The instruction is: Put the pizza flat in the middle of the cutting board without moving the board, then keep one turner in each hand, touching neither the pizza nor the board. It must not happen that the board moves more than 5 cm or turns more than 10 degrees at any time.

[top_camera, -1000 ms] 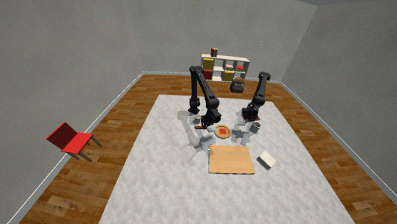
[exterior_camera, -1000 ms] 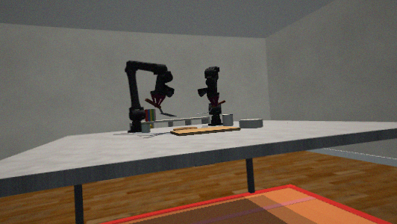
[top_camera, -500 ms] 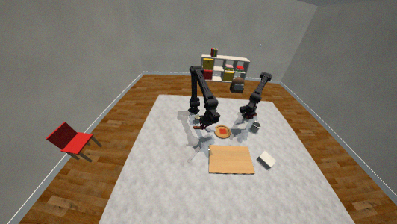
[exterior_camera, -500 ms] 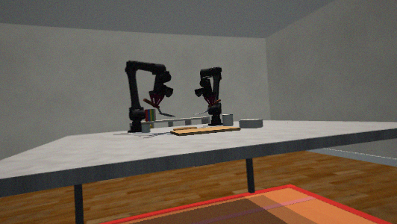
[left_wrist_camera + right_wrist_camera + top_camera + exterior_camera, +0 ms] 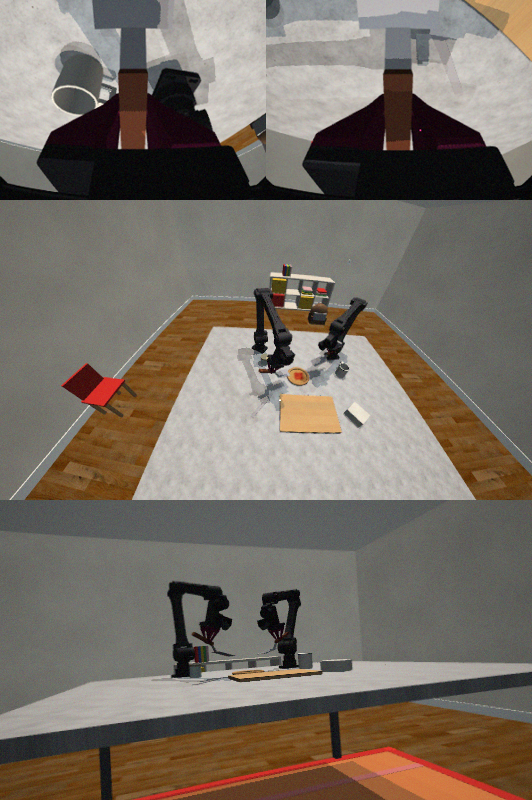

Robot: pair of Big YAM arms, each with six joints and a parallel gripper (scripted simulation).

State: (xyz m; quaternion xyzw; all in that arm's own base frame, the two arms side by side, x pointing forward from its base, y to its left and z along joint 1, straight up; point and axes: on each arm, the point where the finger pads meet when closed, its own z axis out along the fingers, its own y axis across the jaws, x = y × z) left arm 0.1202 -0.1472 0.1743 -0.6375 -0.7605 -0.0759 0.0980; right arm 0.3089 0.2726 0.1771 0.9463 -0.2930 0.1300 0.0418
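Observation:
The pizza (image 5: 298, 376) lies flat on the table just behind the wooden cutting board (image 5: 310, 413), apart from it. My right gripper (image 5: 272, 364) is shut on a turner (image 5: 398, 100) with a brown handle and a grey blade, held above the table to the left of the pizza. My left gripper (image 5: 327, 345) is shut on the other turner (image 5: 133, 100), held high near its arm base, above a grey cup (image 5: 78, 86). In the side view both turners (image 5: 216, 645) (image 5: 270, 646) hang clear of the board (image 5: 275, 674).
A grey cup (image 5: 342, 369) stands right of the pizza. A small cup (image 5: 264, 357) stands by the right arm's base. A white box (image 5: 358, 413) lies right of the board. A shelf (image 5: 301, 291) stands behind the table and a red chair (image 5: 95, 387) on the floor.

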